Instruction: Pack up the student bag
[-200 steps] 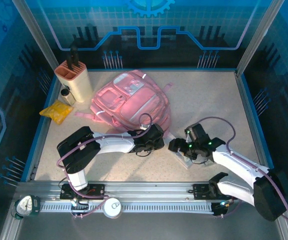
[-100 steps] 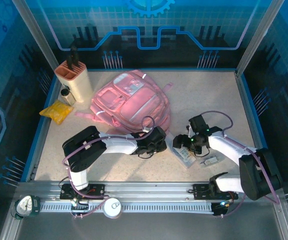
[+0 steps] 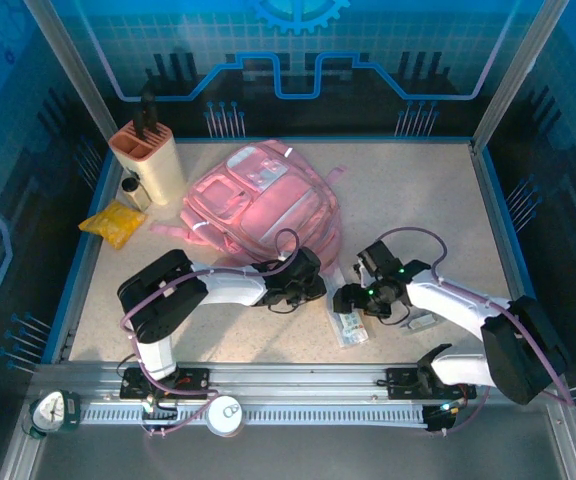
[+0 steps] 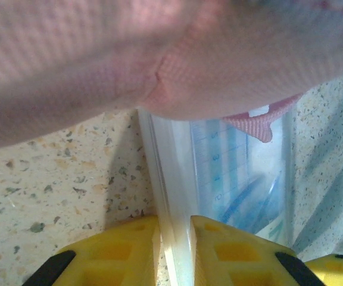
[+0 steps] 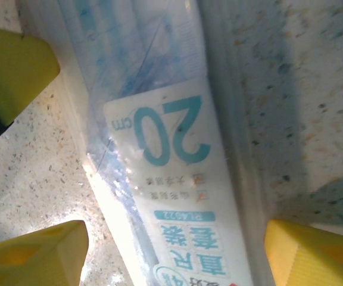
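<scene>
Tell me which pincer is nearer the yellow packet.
Left. The left pincer sits at the near edge of the student bag, right of the yellow packet; the right pincer is farther right, over the ruler packet.

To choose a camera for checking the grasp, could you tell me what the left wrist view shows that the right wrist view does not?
Left wrist's own: the student bag overhanging, the left gripper closing on the ruler packet. Right wrist's own: the 20 cm label, with the right gripper open astride it. Shared: the ruler packet on the speckled table.
</scene>
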Robot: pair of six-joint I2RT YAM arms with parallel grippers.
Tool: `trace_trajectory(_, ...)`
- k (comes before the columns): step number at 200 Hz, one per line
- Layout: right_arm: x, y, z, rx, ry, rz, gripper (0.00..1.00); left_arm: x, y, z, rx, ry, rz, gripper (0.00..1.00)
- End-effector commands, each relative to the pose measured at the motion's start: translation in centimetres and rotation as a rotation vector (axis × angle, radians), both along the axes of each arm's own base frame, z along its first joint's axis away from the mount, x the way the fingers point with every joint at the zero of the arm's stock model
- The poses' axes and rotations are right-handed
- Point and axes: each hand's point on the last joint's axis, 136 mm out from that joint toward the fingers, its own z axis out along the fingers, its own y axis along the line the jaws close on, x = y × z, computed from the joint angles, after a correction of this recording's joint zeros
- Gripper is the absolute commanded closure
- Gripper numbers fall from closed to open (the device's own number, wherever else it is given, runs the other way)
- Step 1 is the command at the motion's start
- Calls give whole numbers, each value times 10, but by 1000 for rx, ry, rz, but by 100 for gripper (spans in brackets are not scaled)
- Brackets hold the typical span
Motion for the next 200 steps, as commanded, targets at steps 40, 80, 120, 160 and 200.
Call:
trace_trajectory(40,-12,10,-21,66,95,72,31,-2,8,-21,66,36,-13,85)
trace_trajectory(80,-7,31,-3,188,69,90,40,-5,7,-25,70,49,-21,88)
trace_trajectory(120,-1,34,6,224,47,93,47,-5,7,-25,77,49,-26,89)
trace_trajectory(160,-2,32,2,240,60,81,58,-5,6,-25,80,50,-37,89)
trace_trajectory(200,0,27,2,240,51,64,73,-5,4,-21,78,40,-45,90)
